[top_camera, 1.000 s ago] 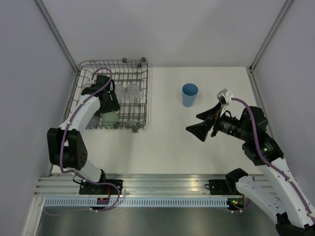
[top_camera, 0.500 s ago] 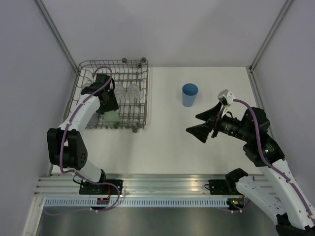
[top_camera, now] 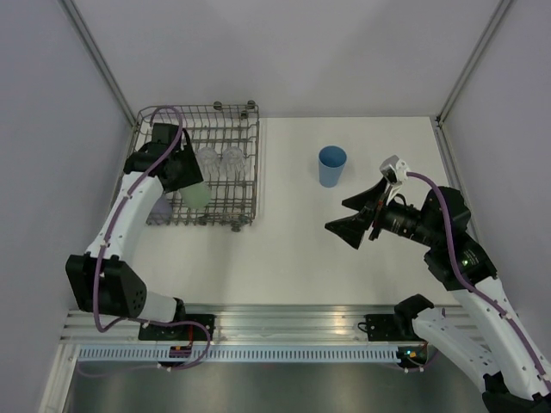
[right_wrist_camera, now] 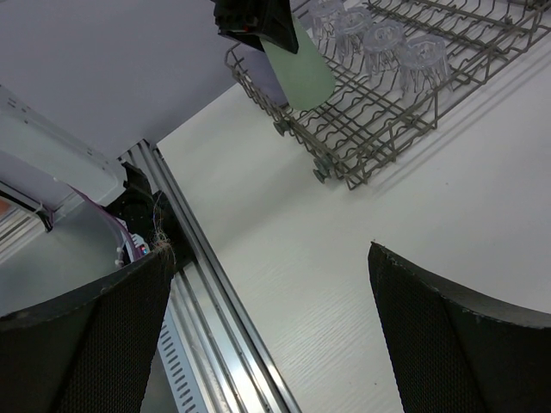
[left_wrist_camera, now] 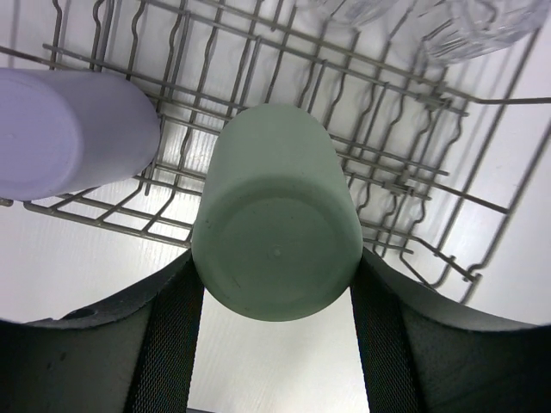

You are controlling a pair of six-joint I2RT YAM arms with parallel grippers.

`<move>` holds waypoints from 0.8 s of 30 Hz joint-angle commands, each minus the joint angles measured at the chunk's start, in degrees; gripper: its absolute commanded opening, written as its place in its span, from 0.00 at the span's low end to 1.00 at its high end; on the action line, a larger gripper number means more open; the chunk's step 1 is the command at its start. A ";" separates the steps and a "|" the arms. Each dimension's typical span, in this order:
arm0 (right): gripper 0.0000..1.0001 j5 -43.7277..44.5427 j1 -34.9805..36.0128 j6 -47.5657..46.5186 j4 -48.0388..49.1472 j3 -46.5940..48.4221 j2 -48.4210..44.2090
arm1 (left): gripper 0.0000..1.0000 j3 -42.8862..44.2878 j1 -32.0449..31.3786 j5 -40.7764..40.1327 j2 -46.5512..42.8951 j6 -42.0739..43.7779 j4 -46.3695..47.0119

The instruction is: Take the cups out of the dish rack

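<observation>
Green cup [left_wrist_camera: 274, 225]: clamped between the left fingers [left_wrist_camera: 168, 344], one pad on each side of its wall. Flat base faces the wrist camera, mouth end points away toward the rack wires. From overhead the long axis runs tilted, with the lower end leaning to the rack's near edge. Cup hangs over the near-left part of the rack [top_camera: 196, 108], above the wire floor; contact with the tines cannot be told.

Lilac cup [left_wrist_camera: 60, 129]: in the rack just left of the green one, close beside it, apart.

Clear cups [top_camera: 219, 161]: a row near the rack's middle and right wall, mouths down, beyond the green cup.

Rack sits in the far-left corner of the tabletop [top_camera: 284, 258], its left side along the left edge and its right wall about mid-width.

Blue cup [top_camera: 332, 165]: upright on the tabletop, mouth up, far side, right of centre, well apart from the rack. A broad strip of tabletop lies between the rack's right wall and this cup, and more along the near edge.

Right fingers [right_wrist_camera: 86, 335]: spread wide, nothing between them, hovering over the tabletop's right half, pointing left, near the blue cup but apart from it.
</observation>
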 commanded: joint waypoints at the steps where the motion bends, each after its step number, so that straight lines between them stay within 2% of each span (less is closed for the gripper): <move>1: 0.98 1.01 0.12 -0.08 3.21 0.10 0.35 | 0.02 4.02 -0.01 4.85 -4.86 2.33 -0.60; 6: 0.98 2.42 0.12 3.34 7.41 -1.04 1.32 | 0.02 5.61 -0.18 15.93 -12.05 0.31 1.24; 7: 0.98 2.24 0.12 5.70 8.83 -2.00 1.41 | 0.02 5.26 -0.27 20.47 -13.55 -1.00 2.03; 14: 0.97 -0.31 0.04 15.91 20.78 -6.22 1.67 | 0.02 0.69 -0.88 42.03 -23.67 -9.70 14.06; 16: 0.97 0.05 0.12 18.46 26.75 -8.32 1.41 | 0.02 -1.68 -1.59 47.56 -25.34 -13.74 19.51; 20: 0.97 -5.13 0.12 24.78 38.52 -10.88 2.63 | 0.02 -5.20 -3.25 52.16 -29.73 -19.55 27.77; 24: 0.96 -8.39 0.65 34.44 54.32 -11.94 6.15 | 0.02 -10.10 -5.62 55.14 -31.93 -26.56 37.86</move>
